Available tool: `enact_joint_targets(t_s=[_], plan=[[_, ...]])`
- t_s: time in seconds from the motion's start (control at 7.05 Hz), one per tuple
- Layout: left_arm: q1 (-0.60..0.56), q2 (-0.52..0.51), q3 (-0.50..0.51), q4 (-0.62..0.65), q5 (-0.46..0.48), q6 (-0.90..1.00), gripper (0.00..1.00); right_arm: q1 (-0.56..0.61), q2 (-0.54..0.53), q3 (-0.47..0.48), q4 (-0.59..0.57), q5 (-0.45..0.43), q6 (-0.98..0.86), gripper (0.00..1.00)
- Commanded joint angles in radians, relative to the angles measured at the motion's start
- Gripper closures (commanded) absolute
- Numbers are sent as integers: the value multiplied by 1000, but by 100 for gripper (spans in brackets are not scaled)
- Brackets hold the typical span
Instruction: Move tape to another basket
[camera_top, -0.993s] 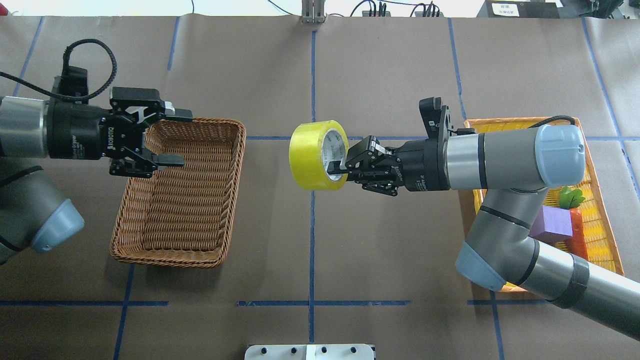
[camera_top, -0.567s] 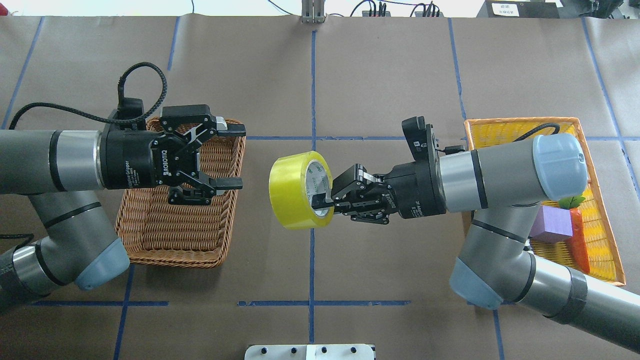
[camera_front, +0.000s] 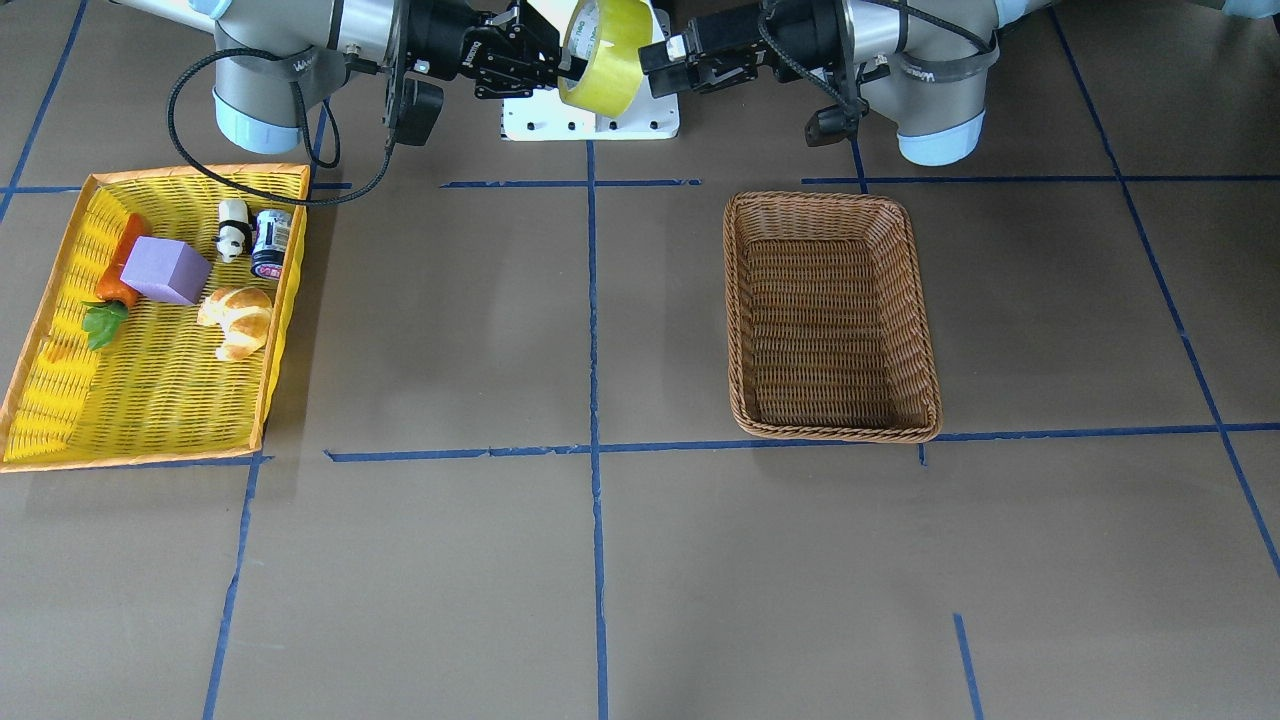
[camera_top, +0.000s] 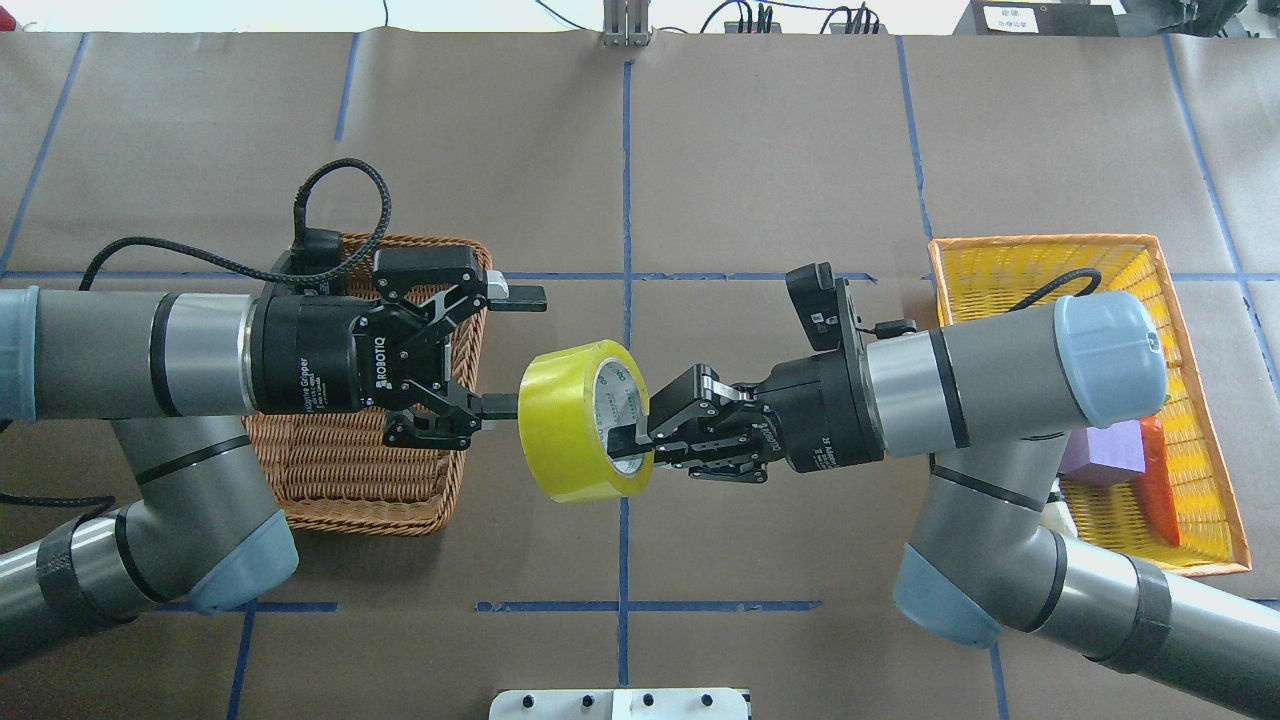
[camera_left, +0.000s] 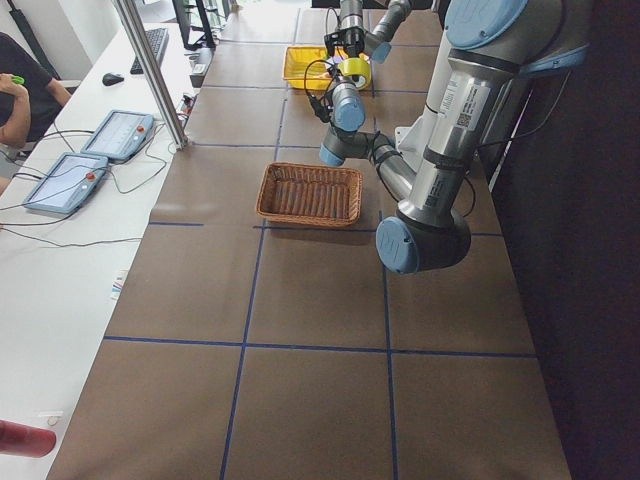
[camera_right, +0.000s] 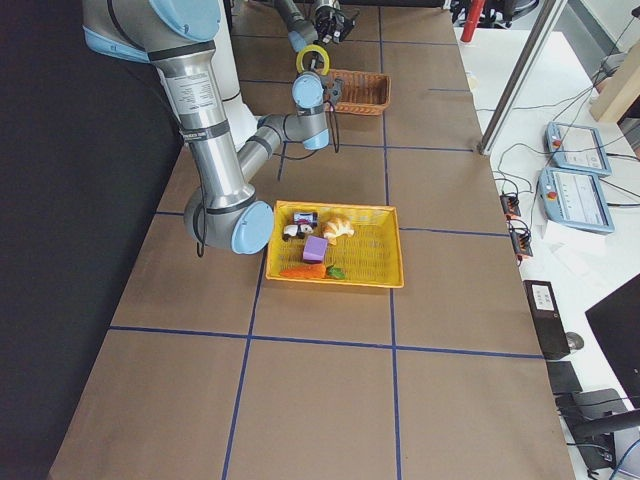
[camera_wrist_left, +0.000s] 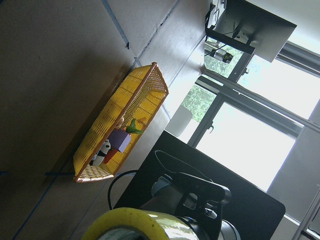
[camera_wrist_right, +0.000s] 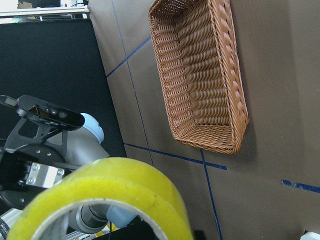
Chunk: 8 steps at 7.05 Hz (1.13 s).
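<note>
The yellow tape roll (camera_top: 575, 425) hangs in the air over the table's middle, core facing right. My right gripper (camera_top: 632, 440) is shut on its wall, one finger inside the white core. My left gripper (camera_top: 525, 350) is open just left of the roll, with its lower fingertip close against the roll's outer side; I cannot tell if they touch. The brown wicker basket (camera_top: 400, 480) lies under my left wrist and is empty (camera_front: 735, 300). The tape also shows in the front view (camera_front: 605, 35), the left wrist view (camera_wrist_left: 145, 225) and the right wrist view (camera_wrist_right: 100, 190).
The bright yellow tray (camera_front: 160, 400) on my right side holds a purple block (camera_front: 165, 270), a carrot (camera_front: 118, 275), a croissant (camera_front: 237, 318), a small panda figure and a can. A white base plate (camera_top: 620, 703) sits at the near table edge.
My left arm has swung right from the basket's far-left side to the tape. My right arm has carried the tape left and nearer the robot. The left gripper stayed open.
</note>
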Motion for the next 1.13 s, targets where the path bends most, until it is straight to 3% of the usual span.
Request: enact_joint_targets(t_s=[0.0, 0.99], plan=[[9, -8, -17, 0, 0, -45, 0, -3, 0, -2, -1, -2, 0, 98], [61, -28, -23, 6, 29, -44, 0, -22, 0, -2, -1, -5, -2, 97]])
